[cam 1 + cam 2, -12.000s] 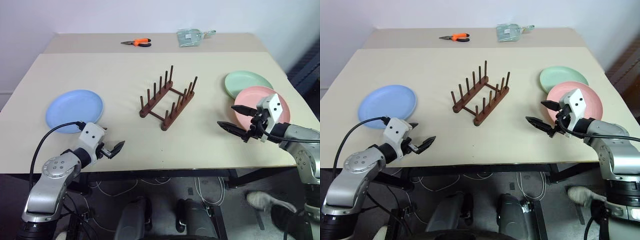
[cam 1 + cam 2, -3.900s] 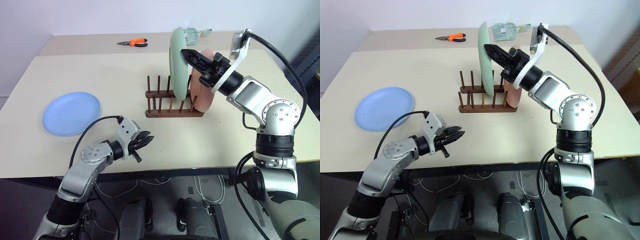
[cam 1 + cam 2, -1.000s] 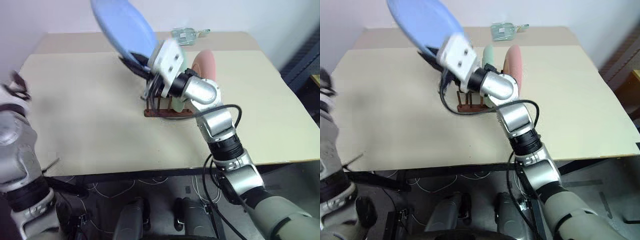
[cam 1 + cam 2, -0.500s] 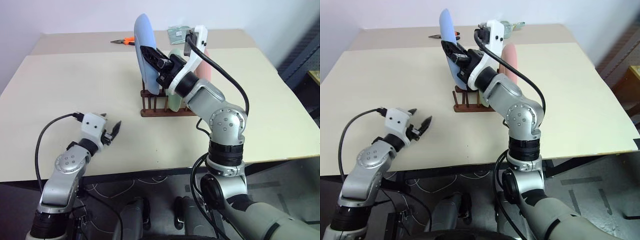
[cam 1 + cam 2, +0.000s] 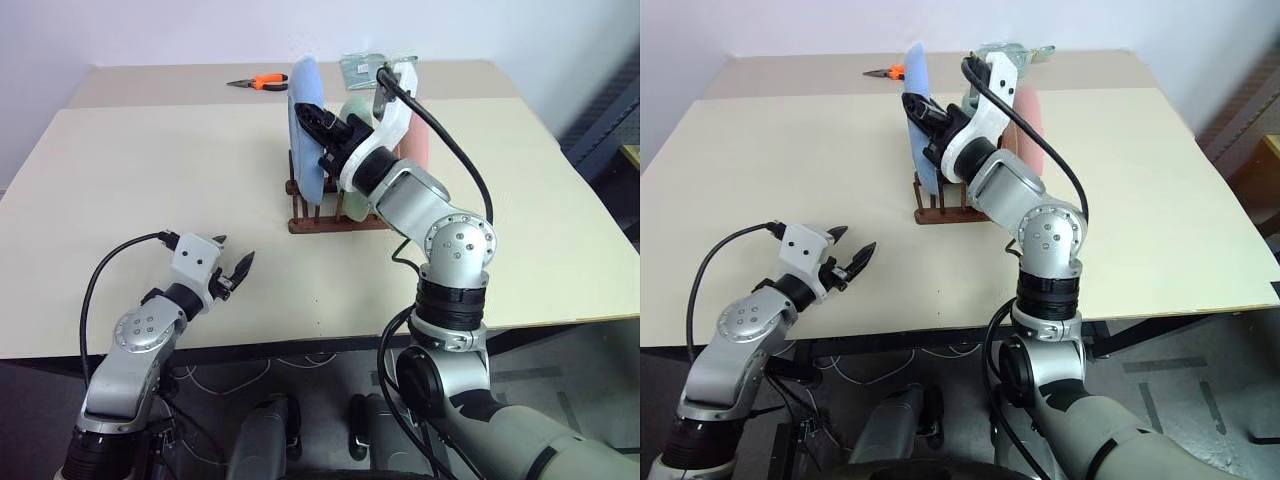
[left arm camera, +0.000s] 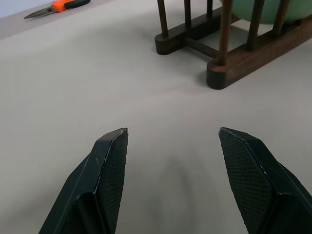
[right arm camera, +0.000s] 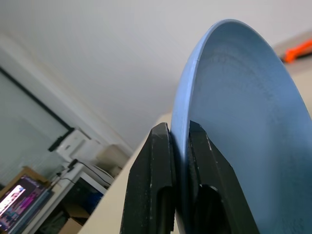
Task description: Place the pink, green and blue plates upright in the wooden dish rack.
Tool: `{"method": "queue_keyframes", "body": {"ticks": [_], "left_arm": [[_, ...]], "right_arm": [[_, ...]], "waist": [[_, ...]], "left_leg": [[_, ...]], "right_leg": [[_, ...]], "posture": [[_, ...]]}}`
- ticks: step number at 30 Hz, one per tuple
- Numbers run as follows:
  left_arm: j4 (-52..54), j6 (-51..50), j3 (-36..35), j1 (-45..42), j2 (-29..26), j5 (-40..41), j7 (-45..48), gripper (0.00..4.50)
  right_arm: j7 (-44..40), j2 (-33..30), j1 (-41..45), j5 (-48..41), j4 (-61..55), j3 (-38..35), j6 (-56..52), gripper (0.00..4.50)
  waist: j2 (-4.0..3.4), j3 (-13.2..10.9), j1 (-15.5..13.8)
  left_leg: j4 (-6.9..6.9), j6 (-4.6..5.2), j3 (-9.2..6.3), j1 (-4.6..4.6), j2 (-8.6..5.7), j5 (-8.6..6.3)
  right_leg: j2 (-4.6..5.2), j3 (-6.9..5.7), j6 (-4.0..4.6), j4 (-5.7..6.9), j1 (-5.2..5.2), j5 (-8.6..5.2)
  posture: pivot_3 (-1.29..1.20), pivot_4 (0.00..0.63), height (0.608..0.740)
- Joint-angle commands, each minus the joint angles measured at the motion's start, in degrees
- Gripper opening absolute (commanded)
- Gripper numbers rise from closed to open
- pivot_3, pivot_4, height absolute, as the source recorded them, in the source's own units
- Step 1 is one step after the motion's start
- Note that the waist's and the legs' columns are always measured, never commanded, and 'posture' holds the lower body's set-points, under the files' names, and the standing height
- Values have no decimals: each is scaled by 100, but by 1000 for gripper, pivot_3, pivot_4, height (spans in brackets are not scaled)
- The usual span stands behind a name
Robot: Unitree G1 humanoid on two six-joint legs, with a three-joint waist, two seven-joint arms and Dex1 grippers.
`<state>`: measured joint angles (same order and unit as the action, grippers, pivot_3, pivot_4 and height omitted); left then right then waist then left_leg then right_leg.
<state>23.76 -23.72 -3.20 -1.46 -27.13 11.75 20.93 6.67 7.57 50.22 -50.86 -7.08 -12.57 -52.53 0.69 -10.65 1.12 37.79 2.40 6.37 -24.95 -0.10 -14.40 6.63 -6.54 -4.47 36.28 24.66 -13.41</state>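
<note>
Last plate going in: the right hand (image 5: 318, 118) pinches the blue plate (image 5: 305, 125) upright at the wooden dish rack's (image 5: 335, 212) end slot beside green (image 5: 352, 110) and pink (image 5: 418, 140), left hand (image 5: 234, 274) spread empty over the surface (image 5: 150, 170), so next it needs seating between pegs, then letting go.

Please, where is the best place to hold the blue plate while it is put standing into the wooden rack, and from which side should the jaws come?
Probably the thin upper rim of the blue plate, approached from above. It stands on edge over the wooden rack, so its lower rim must stay free for the pegs. The right gripper holds it this way, one jaw on each face.
</note>
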Motion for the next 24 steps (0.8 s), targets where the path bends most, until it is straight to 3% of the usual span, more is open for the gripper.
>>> {"method": "queue_keyframes", "body": {"ticks": [1,2,5,7,10,12,15,18,20,24], "left_arm": [[211,11,-21,-56,27,-39,2,3082],[217,-3,-27,-55,42,5,28,3082],[297,-68,-38,-29,50,135,135,3906],[349,-135,-47,-13,59,117,107,4500],[401,-206,-103,-14,97,92,23,4500],[444,-282,-185,-15,123,131,-24,4500],[446,-309,-323,35,52,139,-3,4500],[296,-247,-431,104,-67,132,117,4500],[133,-234,-508,62,-70,215,171,4500],[-221,-142,-266,-215,75,198,291,4500]], "right_arm": [[-70,-34,276,-39,100,49,50,766],[-186,-101,328,47,166,123,109,1078],[-785,-533,457,645,158,701,422,2529],[-1408,-1158,456,1478,-73,1553,877,3543],[-2423,-2387,316,2809,-494,2748,1809,3543],[-3106,-3044,71,3123,-843,2919,2333,3543],[-3889,-3904,-493,2847,-1429,2184,2657,3543],[-4504,-4648,-1264,1486,-1653,583,1960,3543],[-4486,-4904,-1648,963,-1548,-164,1547,3543],[-4419,-4863,-2007,865,-1776,-315,1552,3543]], "waist": [[0,0,0],[0,0,1],[-1,-1,4],[-2,-1,-6],[-3,-2,-12],[-1,-2,-18],[1,-2,-46],[3,-3,-92],[3,-3,-142],[-2,0,-122]], "left_leg": [[0,0,0,0,0,0],[0,0,0,0,0,0],[1,1,0,0,0,0],[4,4,0,0,0,-2],[14,13,0,-5,-2,-7],[20,17,-1,-10,-3,-10],[23,18,-1,-12,-2,-10],[32,24,-7,-13,-1,-14],[36,32,-14,-12,-1,-19],[37,37,-14,-6,6,-24]], "right_leg": [[0,0,0,0,0,0],[-1,0,0,0,0,0],[-2,0,0,0,0,0],[-2,0,-2,0,-1,-1],[2,0,-7,-1,-1,-4],[4,0,-10,-2,1,-5],[6,-2,-13,-4,-2,-7],[13,-14,-13,-10,-13,-6],[19,-21,-15,-16,-24,-4],[20,-11,-13,-15,-23,-3]], "posture": [[0,150,740],[0,150,740],[0,150,740],[0,150,740],[0,150,740],[0,150,740],[0,150,740],[0,150,740],[0,150,740],[0,150,740]]}}
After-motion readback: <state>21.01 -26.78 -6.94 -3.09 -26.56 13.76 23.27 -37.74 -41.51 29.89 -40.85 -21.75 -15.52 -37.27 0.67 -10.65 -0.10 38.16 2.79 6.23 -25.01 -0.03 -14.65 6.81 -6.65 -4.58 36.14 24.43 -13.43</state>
